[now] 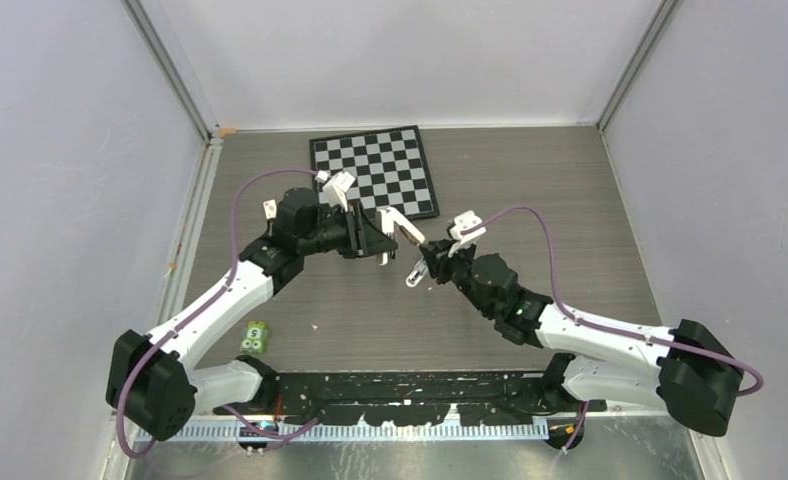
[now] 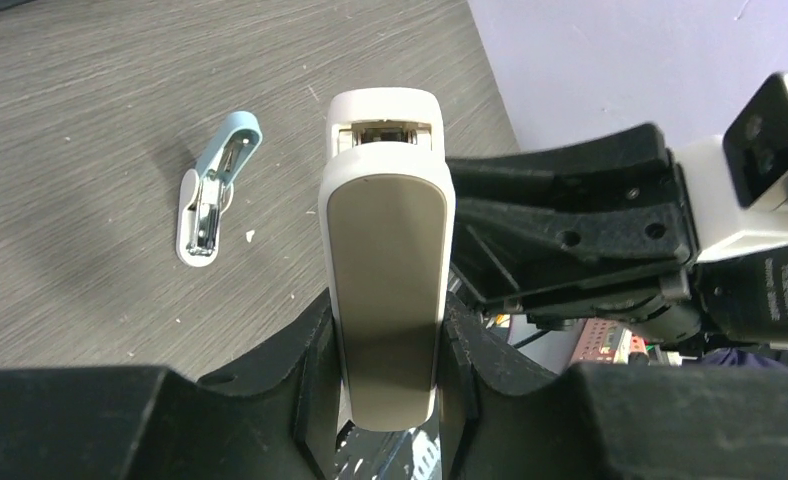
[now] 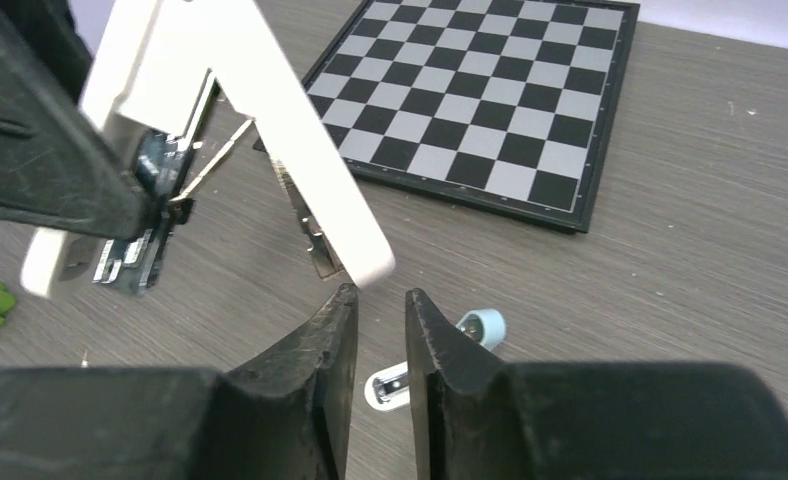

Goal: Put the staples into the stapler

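Observation:
My left gripper (image 1: 375,238) is shut on the white stapler (image 1: 398,228) and holds it above the table. In the left wrist view the stapler (image 2: 385,250) stands clamped between both fingers, its front end pointing away. In the right wrist view the stapler's white arm (image 3: 260,120) is swung open, with the metal channel (image 3: 305,225) showing below it. My right gripper (image 3: 380,298) sits just under the tip of that arm, its jaws a narrow gap apart with nothing between them. It also shows in the top view (image 1: 422,268). The staples are not visible in any view.
A small light-blue-and-white object (image 2: 210,190) lies on the table below the right gripper (image 3: 475,328). A chessboard (image 1: 375,170) lies at the back. A small green block (image 1: 256,337) lies near the left arm's base.

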You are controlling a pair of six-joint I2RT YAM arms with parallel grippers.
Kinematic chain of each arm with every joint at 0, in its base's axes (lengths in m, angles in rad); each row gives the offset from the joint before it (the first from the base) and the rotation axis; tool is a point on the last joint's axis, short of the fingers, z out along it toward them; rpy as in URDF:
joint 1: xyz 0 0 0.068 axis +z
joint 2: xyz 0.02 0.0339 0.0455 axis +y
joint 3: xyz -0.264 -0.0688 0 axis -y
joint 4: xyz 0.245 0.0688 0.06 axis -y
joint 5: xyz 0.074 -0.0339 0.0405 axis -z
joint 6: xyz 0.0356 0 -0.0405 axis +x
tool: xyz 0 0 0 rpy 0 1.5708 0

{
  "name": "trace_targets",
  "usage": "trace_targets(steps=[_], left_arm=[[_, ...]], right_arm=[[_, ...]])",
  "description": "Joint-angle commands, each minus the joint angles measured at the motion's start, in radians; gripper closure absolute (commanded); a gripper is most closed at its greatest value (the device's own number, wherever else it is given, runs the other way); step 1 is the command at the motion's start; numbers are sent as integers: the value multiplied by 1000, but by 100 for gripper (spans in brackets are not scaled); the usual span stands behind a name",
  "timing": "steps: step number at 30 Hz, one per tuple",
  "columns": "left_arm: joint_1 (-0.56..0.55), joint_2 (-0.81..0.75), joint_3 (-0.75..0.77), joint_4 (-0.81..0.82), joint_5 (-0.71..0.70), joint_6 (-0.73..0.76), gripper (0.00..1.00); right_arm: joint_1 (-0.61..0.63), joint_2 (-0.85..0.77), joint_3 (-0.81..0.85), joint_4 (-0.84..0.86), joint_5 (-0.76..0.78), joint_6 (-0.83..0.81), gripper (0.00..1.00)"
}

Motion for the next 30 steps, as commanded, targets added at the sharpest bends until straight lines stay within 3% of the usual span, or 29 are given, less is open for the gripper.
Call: trace_targets(steps=[1, 4, 10, 13, 16, 25, 30], left_arm=[[6, -17, 71, -115, 55, 76, 100], [6, -48, 72, -192, 61, 133, 100], [6, -65, 41, -129, 124, 80, 100], [6, -80, 34, -120, 33, 66, 100], [6, -87, 38, -90, -1, 26, 100], [6, -112, -10, 35, -66, -72, 100], [6, -129, -14, 34, -65, -82, 100]], right_arm=[[-100, -71, 28, -47, -74, 11, 69], [-164, -106, 6, -33, -176, 40, 67], [-183, -77, -2, -1, -198, 37, 66], [-182, -88, 24, -58, -414, 87, 52], [-152, -98, 10, -56, -497, 104, 46], [-10, -4, 34, 24, -361, 36, 33], [6, 65, 90, 48, -327, 13, 33]])
